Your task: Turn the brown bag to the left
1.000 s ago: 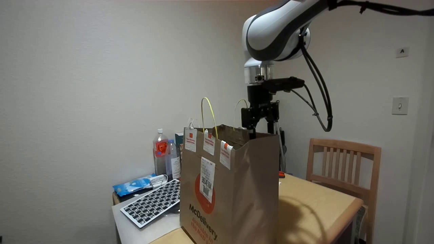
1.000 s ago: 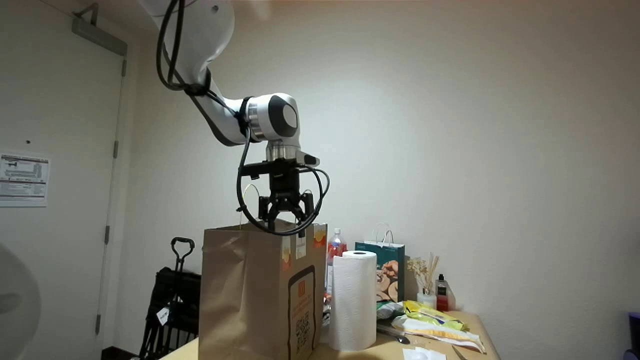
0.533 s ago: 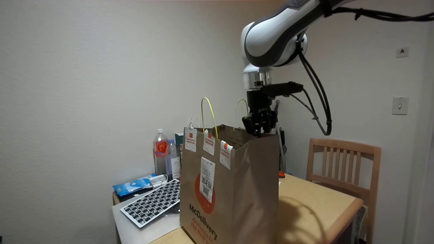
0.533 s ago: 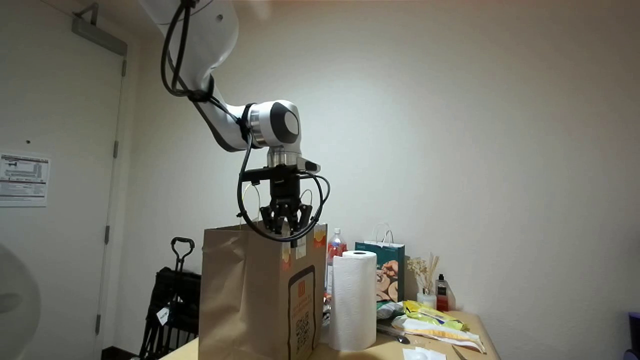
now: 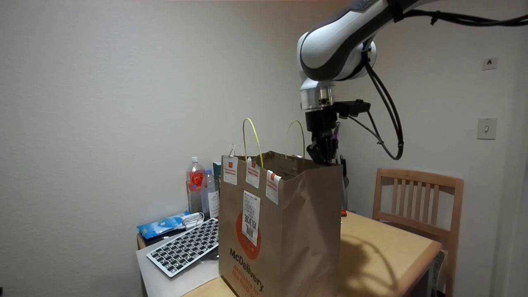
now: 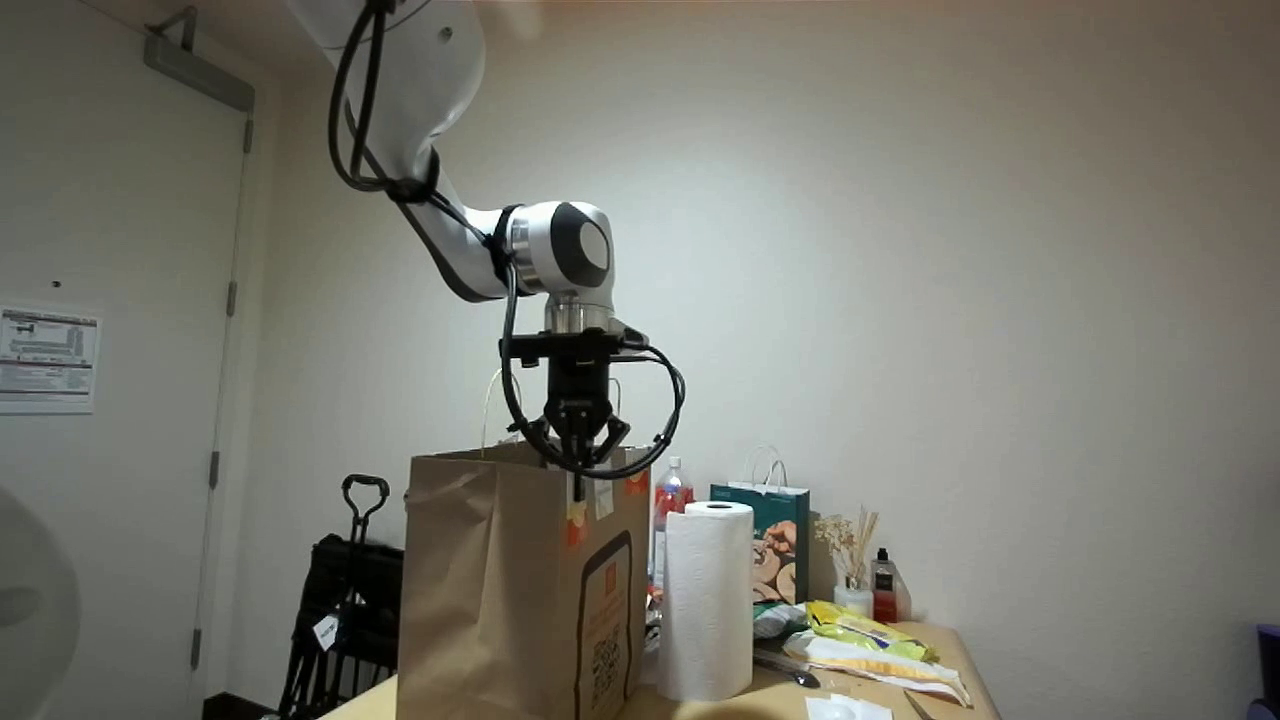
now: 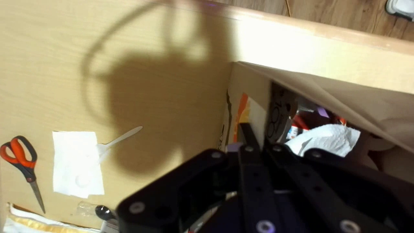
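The brown bag (image 5: 311,235) stands upright on the table in both exterior views, with "McDelivery" lettering and a white receipt (image 5: 250,216) on one face. Thin pale handles rise from its open top. At the rim's corner, my gripper (image 5: 327,161) points straight down, shut on the bag's wall. In the wrist view one of the fingers (image 7: 248,134) lies along the outside of the wall by an orange-yellow sticker, while the other is inside the bag, its tip hidden. White crumpled paper (image 7: 328,139) and a dark printed box show inside the bag.
A paper towel roll (image 6: 707,605) stands close beside the bag. A keyboard (image 5: 187,247) and bottles (image 5: 195,185) are near it too. Scissors (image 7: 22,157) and a white paper sheet (image 7: 76,165) lie on the table. A wooden chair (image 5: 416,202) stands behind.
My gripper has come down and its jaws have closed from wide apart onto the bag's rim. The gripper has shifted slightly right in both exterior views, and the bag's top has moved a little with it.
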`<state>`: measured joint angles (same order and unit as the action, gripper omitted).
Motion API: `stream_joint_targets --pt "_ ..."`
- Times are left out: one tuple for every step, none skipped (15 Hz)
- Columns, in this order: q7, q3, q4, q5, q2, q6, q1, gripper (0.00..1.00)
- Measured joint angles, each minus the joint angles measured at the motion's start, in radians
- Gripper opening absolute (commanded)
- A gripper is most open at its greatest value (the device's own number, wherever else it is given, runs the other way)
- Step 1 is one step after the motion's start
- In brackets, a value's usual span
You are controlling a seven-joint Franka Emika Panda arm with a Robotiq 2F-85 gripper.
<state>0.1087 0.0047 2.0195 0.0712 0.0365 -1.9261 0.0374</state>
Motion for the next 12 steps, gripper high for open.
stream_joint_targets --pt "0.061 -0.008 -0.001 0.0 0.0 0.015 -0.004 0.0" --pt "0.118 -0.014 -0.002 0.002 0.0 0.032 -0.01 0.0" --pt "0.169 -0.021 -0.002 0.014 0.0 0.053 -0.014 0.0" --pt "0.215 -0.026 -0.002 0.036 0.0 0.076 -0.017 0.0" --pt "0.249 -0.028 -0.002 0.066 0.0 0.093 -0.021 0.0" --pt "0.277 -0.03 -0.002 0.093 0.0 0.104 -0.023 0.0" --pt "0.296 -0.032 -0.002 0.116 -0.001 0.108 -0.023 0.0" --pt "0.307 -0.033 -0.002 0.134 -0.001 0.108 -0.023 0.0" --pt "0.311 -0.034 -0.003 0.145 -0.002 0.107 -0.024 0.0" --pt "0.311 -0.035 -0.006 0.146 -0.004 0.107 -0.024 0.01" --pt "0.311 -0.035 -0.007 0.146 -0.005 0.107 -0.023 0.01" --pt "0.311 -0.034 -0.007 0.146 -0.006 0.107 -0.023 0.01"
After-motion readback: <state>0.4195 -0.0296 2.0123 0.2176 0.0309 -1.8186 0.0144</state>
